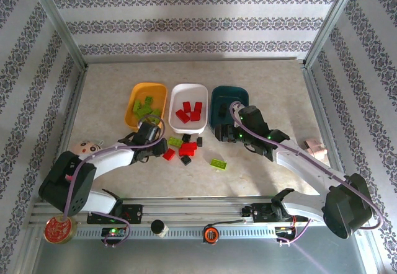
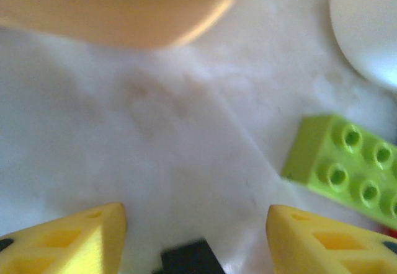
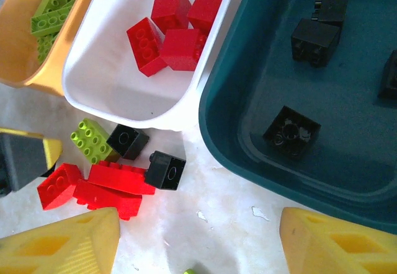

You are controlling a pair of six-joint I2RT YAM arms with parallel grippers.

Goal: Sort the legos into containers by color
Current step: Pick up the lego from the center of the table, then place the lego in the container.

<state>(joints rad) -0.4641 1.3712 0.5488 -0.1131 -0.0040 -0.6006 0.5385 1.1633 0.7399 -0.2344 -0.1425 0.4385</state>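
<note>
Lying loose on the bench (image 1: 273, 88), a lime lego (image 1: 218, 163) has its long axis nearly left to right. Red, black and green legos (image 1: 186, 149) cluster at its upper left. Above them the orange tray (image 1: 138, 89) holds green ones, the white tray (image 1: 189, 91) red, the teal tray (image 1: 231, 94) black. The left tool (image 2: 195, 221), released, sits by a green lego (image 2: 347, 165) whose long axis runs upper left to lower right. The right tool (image 3: 198, 230), also released, hangs over the front edge of the teal tray.
</note>
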